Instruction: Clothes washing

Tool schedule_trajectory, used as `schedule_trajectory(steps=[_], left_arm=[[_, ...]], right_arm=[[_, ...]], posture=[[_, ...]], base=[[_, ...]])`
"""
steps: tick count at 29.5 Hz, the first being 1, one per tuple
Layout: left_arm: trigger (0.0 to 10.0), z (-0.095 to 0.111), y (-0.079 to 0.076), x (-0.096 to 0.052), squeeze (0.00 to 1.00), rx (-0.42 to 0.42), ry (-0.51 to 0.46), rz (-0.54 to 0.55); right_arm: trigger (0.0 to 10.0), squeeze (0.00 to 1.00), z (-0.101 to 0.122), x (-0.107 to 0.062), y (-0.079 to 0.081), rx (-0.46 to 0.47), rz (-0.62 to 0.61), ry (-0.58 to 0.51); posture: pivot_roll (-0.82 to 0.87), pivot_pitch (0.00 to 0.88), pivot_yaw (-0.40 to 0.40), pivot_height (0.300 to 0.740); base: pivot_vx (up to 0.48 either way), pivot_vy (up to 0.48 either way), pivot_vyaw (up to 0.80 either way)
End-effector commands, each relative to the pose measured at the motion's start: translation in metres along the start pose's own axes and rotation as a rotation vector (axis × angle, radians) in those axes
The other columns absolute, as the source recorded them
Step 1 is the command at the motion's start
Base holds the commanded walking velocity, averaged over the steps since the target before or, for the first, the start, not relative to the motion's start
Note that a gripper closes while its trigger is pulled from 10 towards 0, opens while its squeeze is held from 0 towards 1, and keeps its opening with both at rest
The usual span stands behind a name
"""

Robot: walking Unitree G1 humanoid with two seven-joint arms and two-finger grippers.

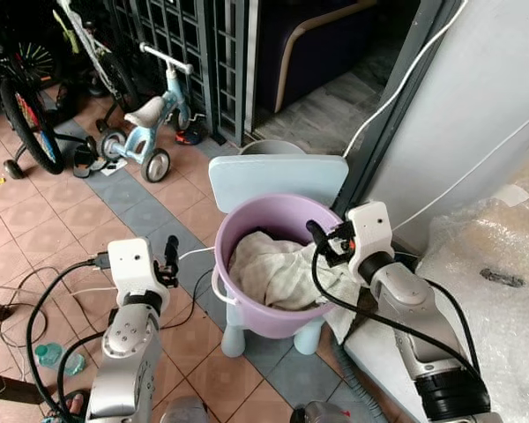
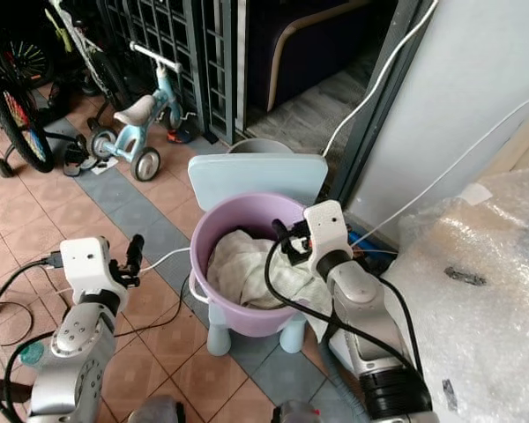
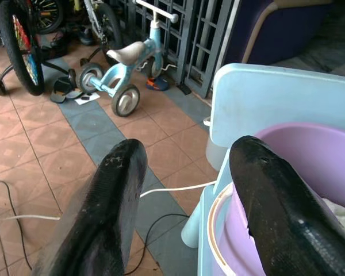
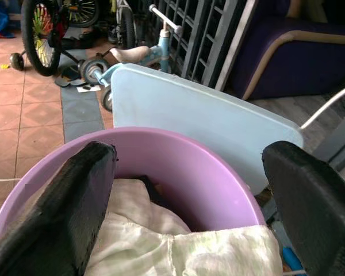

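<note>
the right gripper (image 4: 178, 201) has its jaws spread wide with nothing in them. it hangs over the right rim of the tub (image 1: 247, 231), pointing in at the cloth (image 1: 269, 269). i think it is open like that so it can drop down and pinch the cloth.

the left gripper (image 3: 190, 195) also has its jaws spread and holds nothing. it sits just left of the tub, near the rim but not touching. it may be waiting there to help with the tub.

the cloth is pale and crumpled. most of it lies inside the tub, and one part hangs over the near right rim.

the tub is purple and stands on a small blue chair (image 1: 278, 176), so the wash is up high and easy to reach. the chair back rises on the far side.

on the right is a big thing in bubble wrap (image 1: 494, 264). far left are a trike (image 1: 150, 123) and a bike (image 1: 22, 106). cords (image 1: 35, 300) lie on the tile floor (image 1: 35, 229).
</note>
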State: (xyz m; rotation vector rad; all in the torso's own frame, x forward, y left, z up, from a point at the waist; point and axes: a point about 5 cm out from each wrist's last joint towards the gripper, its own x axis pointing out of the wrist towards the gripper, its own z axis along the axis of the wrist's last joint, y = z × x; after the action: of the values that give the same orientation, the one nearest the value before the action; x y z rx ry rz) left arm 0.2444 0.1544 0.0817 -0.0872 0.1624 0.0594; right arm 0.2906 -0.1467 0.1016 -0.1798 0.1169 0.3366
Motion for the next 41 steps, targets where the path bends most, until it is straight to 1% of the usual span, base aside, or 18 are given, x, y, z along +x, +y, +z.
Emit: schedule_trajectory(steps=[1, 15, 17, 20, 23, 27, 29, 30, 31, 32, 34, 35, 36, 38, 40, 41], left_arm=[[10.0, 0.004, 0.0, -0.001, 0.0, 0.002, -0.006, 0.002], [10.0, 0.005, -0.001, 0.001, 0.0, -0.002, -0.004, -0.011], [10.0, 0.004, -0.004, -0.001, 0.0, -0.023, 0.001, -0.026], [10.0, 0.003, -0.004, -0.001, 0.0, -0.014, 0.01, -0.023], [10.0, 0.001, -0.004, -0.001, 0.0, -0.024, 0.026, 0.0], [10.0, 0.0, 0.0, -0.002, 0.0, -0.008, 0.047, 0.027], [10.0, -0.003, 0.002, -0.004, 0.0, -0.003, 0.078, 0.044], [10.0, -0.003, 0.002, -0.004, 0.0, -0.003, 0.078, 0.044], [10.0, -0.004, 0.003, -0.006, 0.0, -0.004, 0.095, 0.048], [10.0, -0.008, 0.002, -0.01, 0.0, -0.008, 0.148, 0.026], [10.0, -0.011, 0.0, -0.016, 0.0, 0.014, 0.191, -0.005], [10.0, -0.016, -0.001, -0.023, 0.0, 0.042, 0.243, -0.046], [10.0, -0.018, -0.001, -0.025, 0.0, 0.047, 0.256, -0.056], [10.0, -0.022, 0.002, -0.031, 0.0, 0.093, 0.301, -0.053], [10.0, -0.022, 0.004, -0.037, 0.0, 0.087, 0.306, -0.059], [10.0, -0.021, 0.005, -0.04, 0.0, 0.091, 0.307, -0.057]], right_arm=[[10.0, 0.0, 0.0, 0.001, 0.0, 0.009, 0.001, 0.0], [10.0, 0.0, -0.002, -0.001, 0.002, 0.014, 0.003, 0.006], [10.0, 0.0, -0.006, -0.003, -0.001, 0.0, -0.005, 0.026], [10.0, 0.0, -0.009, -0.004, -0.004, -0.017, -0.017, 0.048], [10.0, 0.0, -0.011, -0.004, -0.005, -0.022, -0.019, 0.061], [10.0, 0.0, -0.016, -0.005, -0.004, -0.023, -0.019, 0.08], [10.0, 0.0, -0.024, -0.007, -0.003, -0.037, -0.001, 0.135], [10.0, 0.0, -0.024, -0.007, -0.003, -0.037, -0.001, 0.135], [10.0, 0.0, -0.029, -0.008, -0.002, -0.052, 0.009, 0.172], [10.0, 0.0, -0.041, -0.011, -0.001, -0.065, 0.042, 0.256], [10.0, 0.0, -0.05, -0.014, -0.002, -0.075, 0.074, 0.321], [10.0, 0.0, -0.061, -0.018, -0.004, -0.088, 0.11, 0.398], [10.0, 0.0, -0.063, -0.019, -0.005, -0.09, 0.118, 0.415], [10.0, 0.0, -0.067, -0.019, -0.007, -0.101, 0.139, 0.451], [10.0, 0.0, -0.07, -0.018, -0.008, -0.131, 0.191, 0.473], [10.0, 0.0, -0.071, -0.015, -0.009, -0.163, 0.219, 0.482]], posture=[[0.06, 0.11, -0.012, 0.74], [0.05, 0.11, -0.008, 0.74], [0.05, 0.114, -0.011, 0.74], [0.05, 0.116, -0.011, 0.74], [0.05, 0.119, -0.01, 0.74], [0.06, 0.126, -0.013, 0.74], [0.06, 0.134, -0.015, 0.74], [0.06, 0.134, -0.015, 0.74], [0.06, 0.135, -0.016, 0.74], [0.07, 0.144, -0.017, 0.74], [0.08, 0.151, -0.018, 0.74], [0.09, 0.16, -0.02, 0.74], [0.09, 0.16, -0.02, 0.74], [0.09, 0.169, -0.021, 0.74], [0.11, 0.19, -0.022, 0.74], [0.12, 0.199, -0.024, 0.74]], base=[[0.394, 0.0, 0.0], [0.389, 0.0, 0.0], [0.439, 0.0, 0.0], [0.41, 0.0, 0.0], [0.0, 0.0, 0.0], [0.0, 0.0, 0.0], [0.0, 0.0, 0.0], [0.0, 0.0, 0.0], [0.0, 0.0, 0.0], [0.0, 0.0, 0.0], [0.0, 0.0, 0.0], [0.0, 0.0, 0.0], [0.0, 0.0, 0.0], [0.0, 0.0, 0.0], [0.0, 0.0, 0.0], [0.0, 0.0, 0.0]])
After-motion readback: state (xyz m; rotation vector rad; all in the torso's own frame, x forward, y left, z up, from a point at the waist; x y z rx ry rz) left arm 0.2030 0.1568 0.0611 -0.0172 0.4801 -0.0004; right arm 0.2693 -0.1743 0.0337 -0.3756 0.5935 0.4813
